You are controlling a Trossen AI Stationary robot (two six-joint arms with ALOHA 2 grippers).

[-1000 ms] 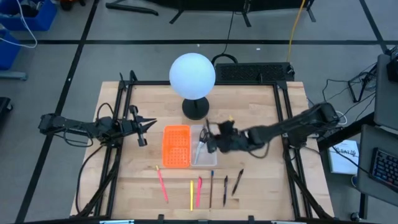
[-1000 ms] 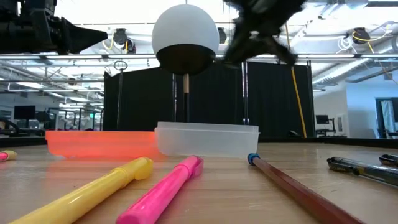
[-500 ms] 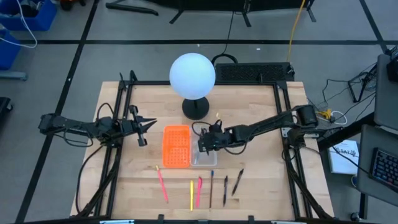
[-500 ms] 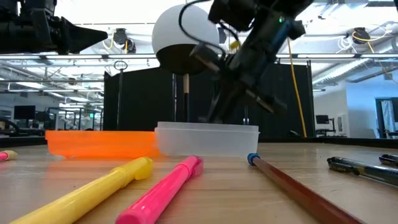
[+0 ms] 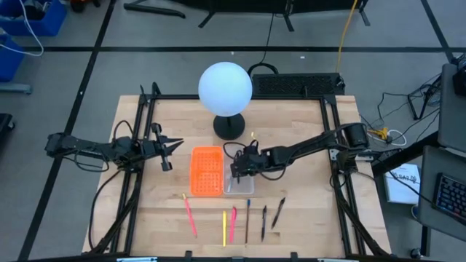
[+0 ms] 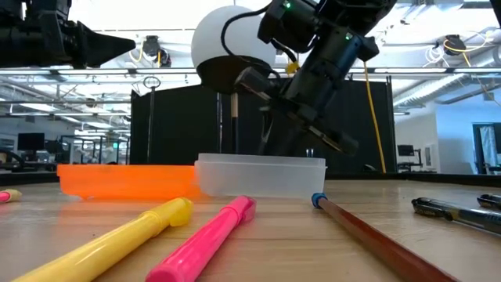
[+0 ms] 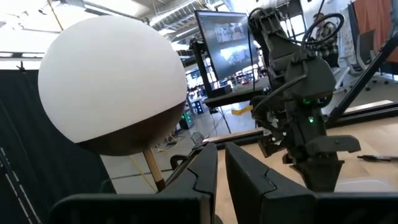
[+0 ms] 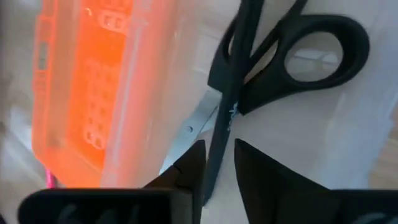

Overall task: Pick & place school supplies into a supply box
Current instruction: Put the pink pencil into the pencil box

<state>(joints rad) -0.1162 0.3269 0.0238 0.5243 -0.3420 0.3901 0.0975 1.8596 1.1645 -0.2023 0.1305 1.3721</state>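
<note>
The black-handled scissors [image 8: 292, 56] with a silver blade [image 8: 189, 127] are under my right gripper [image 8: 217, 149], which is opening. It reaches from the table's right and hangs over the clear tray [image 5: 241, 185] of the supply box, beside the orange perforated half [image 5: 206, 171]. Several pens and pencils lie flat near the near edge: a pink pencil [image 5: 190, 216], a yellow pen [image 5: 224, 228], a pink pen [image 5: 233, 223] and dark ones [image 5: 263, 217]. My left gripper [image 5: 169, 151] waits shut at the table's left. My right gripper has a black pen between its two fingers [image 8: 255, 162], above the scissors. It comes slanting down from the table's right. The blade lies in the tray.
A white globe lamp [image 5: 226, 87] stands on its dark base [image 5: 229, 127] just beyond the box, close to my right arm. Black frame rails [image 5: 142, 145] run along both table sides. In the low view the yellow [image 6: 117, 239] and pink [image 6: 203, 243] pens lie nearest.
My right gripper has moved toward the table's left and down, from beside the tray's right edge to low over the clear tray, carrying a black pen along. It has begun to open. The left arm kept still.
</note>
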